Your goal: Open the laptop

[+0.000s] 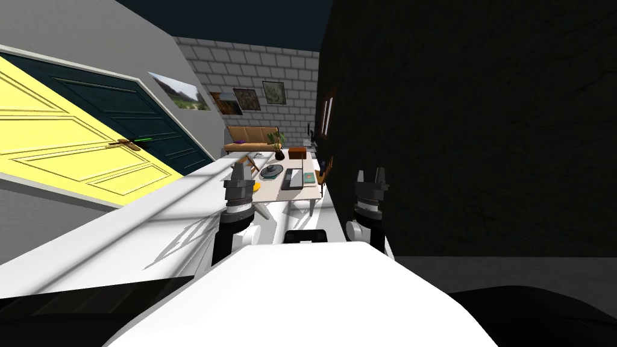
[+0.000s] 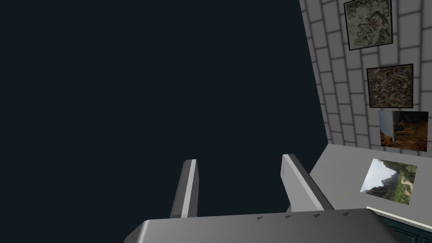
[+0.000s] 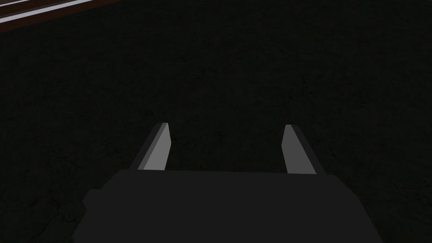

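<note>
At the far left a yellow door (image 1: 66, 150) sits beside a dark green door (image 1: 138, 120), and to their right the left gripper (image 1: 239, 173) is held up in free air, its fingers (image 2: 187, 185) spread apart with nothing between them. Beyond the two grippers and well apart from both stands a pale table (image 1: 307, 191), where the laptop (image 1: 293, 179) lies flat between a dark round object (image 1: 271, 171) and a small teal book (image 1: 309, 177). Further right, the right gripper (image 1: 370, 176) faces a dark wall (image 1: 482, 150), its fingers (image 3: 158, 147) likewise apart and empty.
</note>
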